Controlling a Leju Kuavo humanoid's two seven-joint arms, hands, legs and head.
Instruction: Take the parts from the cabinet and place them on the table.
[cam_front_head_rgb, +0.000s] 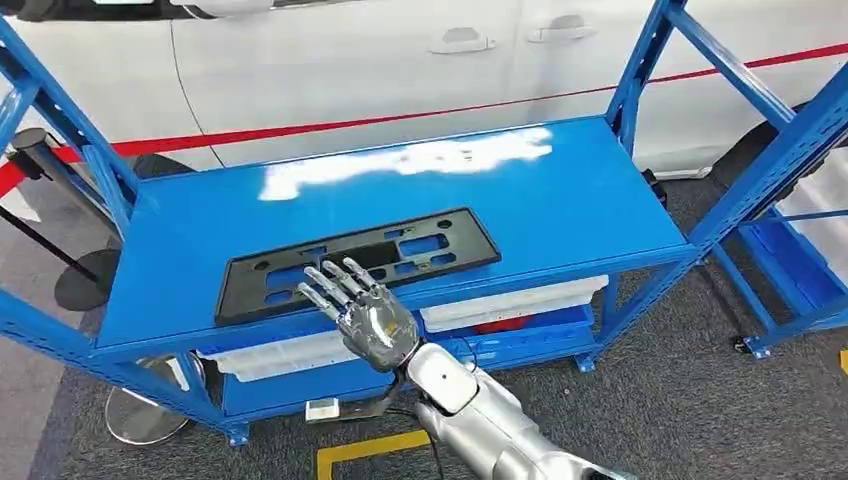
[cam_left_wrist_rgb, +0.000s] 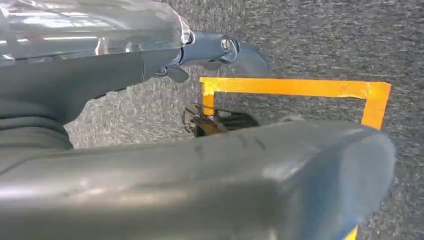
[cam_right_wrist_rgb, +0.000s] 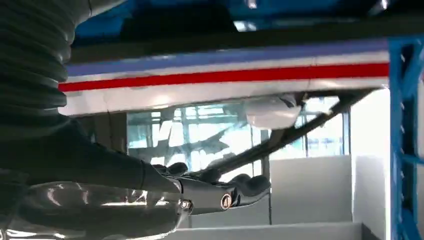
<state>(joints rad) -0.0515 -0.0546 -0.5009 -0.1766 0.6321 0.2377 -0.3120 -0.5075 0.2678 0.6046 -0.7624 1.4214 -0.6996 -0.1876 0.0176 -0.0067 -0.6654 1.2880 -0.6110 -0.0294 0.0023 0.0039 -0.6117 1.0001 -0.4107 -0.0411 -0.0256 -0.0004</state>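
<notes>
The silver right robot hand (cam_front_head_rgb: 365, 310), fingers spread and holding nothing, reaches over the near edge of a flat black plastic panel with rectangular cut-outs (cam_front_head_rgb: 360, 258) lying on the blue metal rack shelf (cam_front_head_rgb: 560, 200). The left robot hand (cam_left_wrist_rgb: 215, 50), fingers slightly apart and empty, hangs above grey carpet (cam_left_wrist_rgb: 320, 40) marked with yellow tape (cam_left_wrist_rgb: 295, 87).

Dark grey carpet floor (cam_front_head_rgb: 680, 390) marked with yellow tape (cam_front_head_rgb: 365, 450). Behind, a white car (cam_front_head_rgb: 400, 60) with a red barrier belt in front of it.
</notes>
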